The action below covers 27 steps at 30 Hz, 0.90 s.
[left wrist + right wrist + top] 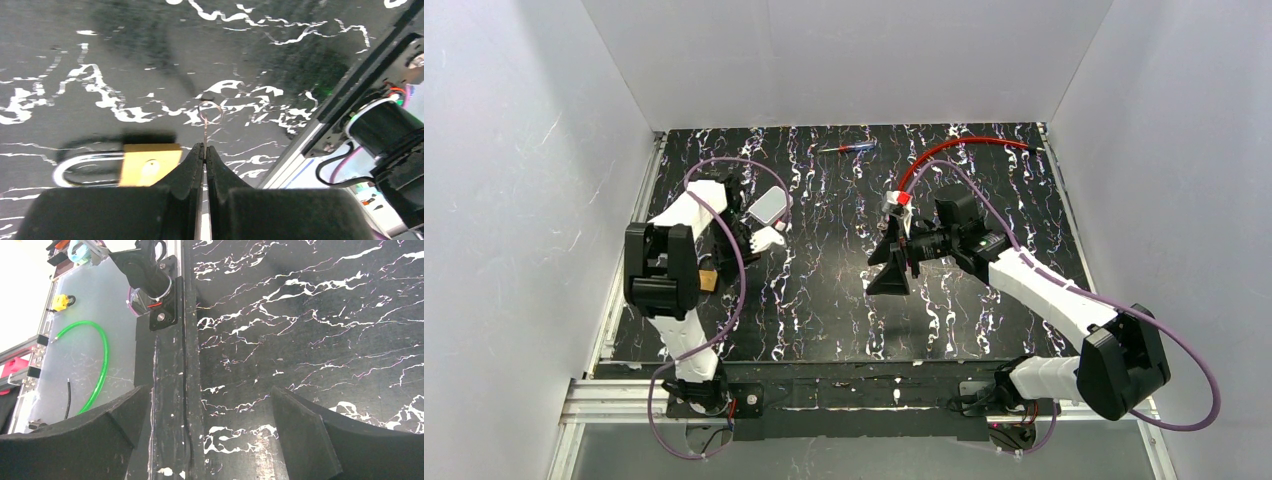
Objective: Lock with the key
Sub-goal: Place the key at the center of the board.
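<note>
Left wrist view puts the silver-shackled brass padlock (150,164) flat on the black, white-veined marbled table top (300,45). It lies just beside the left gripper (205,152), to its left, and is partly hidden behind the near finger. The lock's long axis runs across that view, with the shackle out to the left and the butt end of the brass body toward the fingers. A round mark shows on the upper face, but I cannot tell whether that is the keyway. Blur hides whether the shackle is seated.

The left gripper's 2 black fingers are pressed together on a thin silver metal strip seen edge-on. A wire ring (210,112) stands out past the tips. I take this strip for the key, though its blade is hidden between the pads. It hangs off the right end of the lock body and does not appear to touch it.

In the top external view the right gripper (889,265) stands wide over the middle of the table with nothing between its fingers, well apart from the lock. The left arm is plainly the nearer 1.

The coming move likely turns on this offset. The key points away across the table rather than along the lock's axis, with its ring end leading. It probably has to be turned or regripped before its blade can meet the butt end, and the free right gripper could steady the body.
</note>
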Tool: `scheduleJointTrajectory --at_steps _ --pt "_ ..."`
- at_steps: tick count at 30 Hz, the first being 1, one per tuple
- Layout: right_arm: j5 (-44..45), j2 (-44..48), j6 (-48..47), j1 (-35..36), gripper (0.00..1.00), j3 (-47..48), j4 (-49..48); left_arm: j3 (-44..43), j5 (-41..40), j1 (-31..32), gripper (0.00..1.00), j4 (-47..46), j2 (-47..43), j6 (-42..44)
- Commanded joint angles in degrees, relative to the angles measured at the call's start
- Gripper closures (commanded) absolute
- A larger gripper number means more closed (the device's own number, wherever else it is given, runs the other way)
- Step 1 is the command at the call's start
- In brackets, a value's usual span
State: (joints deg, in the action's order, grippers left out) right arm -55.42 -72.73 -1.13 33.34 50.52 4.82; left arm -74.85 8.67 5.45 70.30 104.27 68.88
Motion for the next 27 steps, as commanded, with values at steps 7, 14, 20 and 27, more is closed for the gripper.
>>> scheduleJointTrajectory --at_steps 7,14,20,27 --pt "1.8 0.3 -0.6 -3.8 0.00 2.6 1.5 -8.9 -3.4 -0.3 0.66 -0.6 6.7 0.8" --pt "7.7 -3.5 -19.5 -13.9 0.00 10.1 23.0 -10.7 1.2 -0.4 0.36 0.9 3.0 -1.1" --pt "25.9 -9.0 -36.6 -18.0 0.00 17.2 34.3 -8.7 16.6 0.1 0.02 3.5 -6.3 -8.0" --pt "45.2 -15.9 -57.4 -22.4 0.06 15.8 27.7 -4.3 36.9 0.5 0.02 1.9 -19.8 -19.0"
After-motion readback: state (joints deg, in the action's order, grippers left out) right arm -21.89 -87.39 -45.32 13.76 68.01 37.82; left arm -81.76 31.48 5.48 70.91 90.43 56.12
